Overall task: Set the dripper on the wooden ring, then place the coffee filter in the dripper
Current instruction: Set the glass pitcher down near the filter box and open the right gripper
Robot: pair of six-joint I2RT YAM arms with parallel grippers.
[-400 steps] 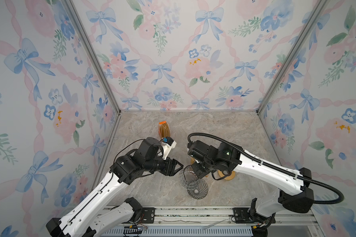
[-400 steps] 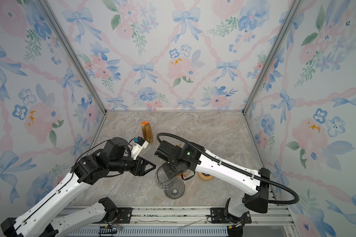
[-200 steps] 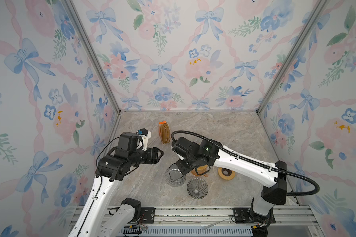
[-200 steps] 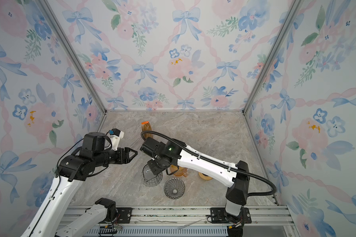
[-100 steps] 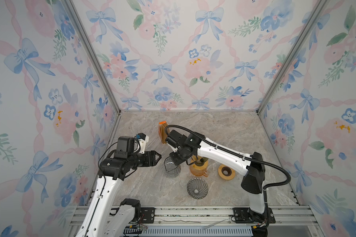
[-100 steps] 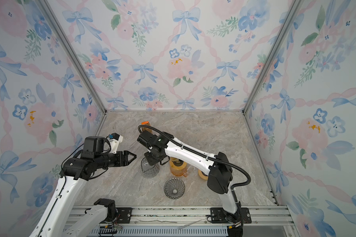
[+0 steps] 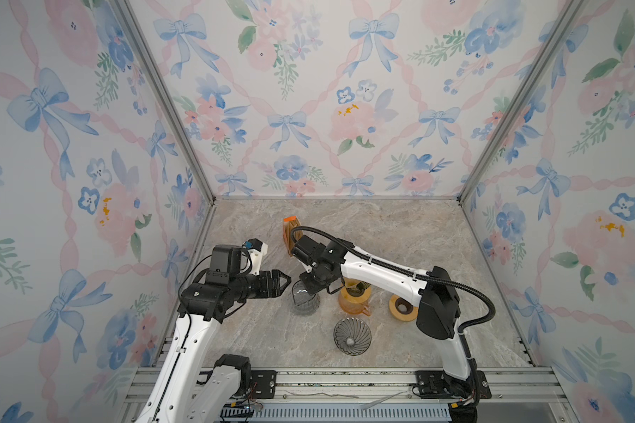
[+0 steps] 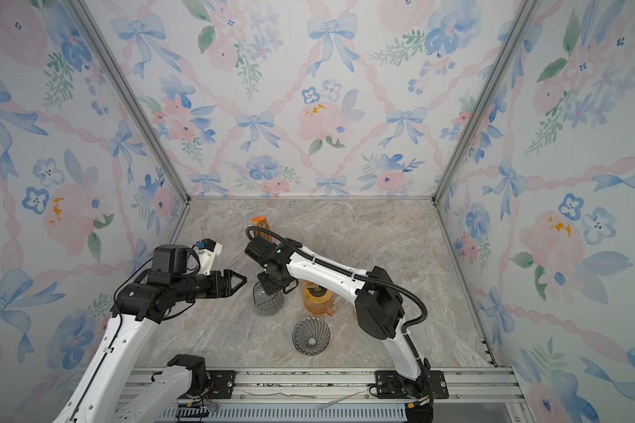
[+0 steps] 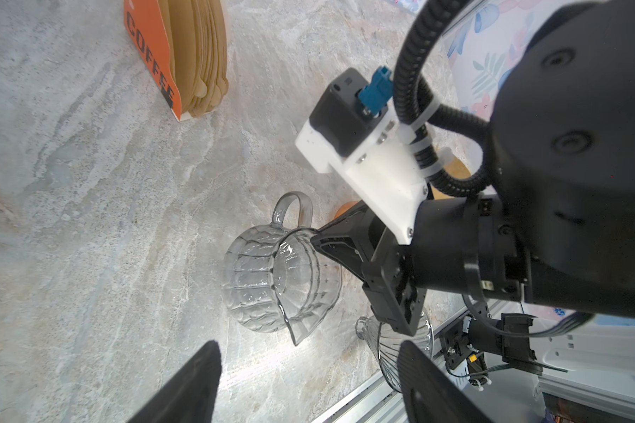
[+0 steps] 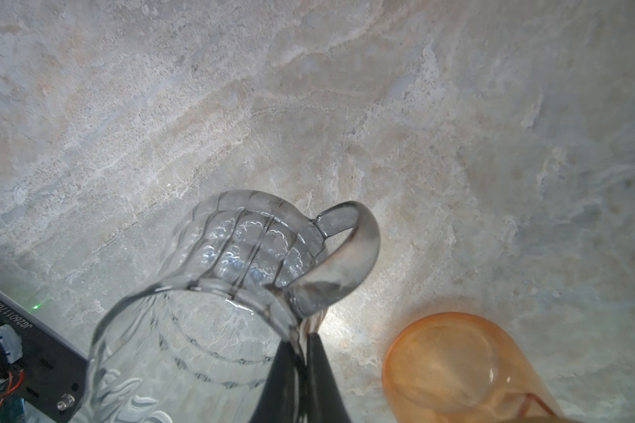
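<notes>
The brown paper coffee filters [image 7: 293,234] [image 9: 198,55] stand stacked in an orange holder [image 9: 147,58] at the back of the table. The dripper [image 7: 352,336] [image 8: 310,340], a clear ribbed glass cone, sits alone near the front edge and shows partly in the left wrist view [image 9: 378,340]. My right gripper [image 7: 310,289] [image 10: 305,337] is shut on the rim of a clear glass jug [image 7: 304,300] [image 10: 235,256] beside its handle. My left gripper [image 7: 286,282] [image 9: 308,366] is open and empty, just left of the jug [image 9: 268,278].
A translucent orange jug [image 7: 354,300] [image 10: 455,366] stands just right of the clear one. An orange ring [image 7: 403,308] lies further right, partly behind the right arm. The metal rail [image 7: 327,381] borders the front, and the patterned walls close in the other sides.
The right arm has carried the clear jug leftward and back, away from the dripper. The left arm has drawn back to the left, and its jaws have widened slightly.
</notes>
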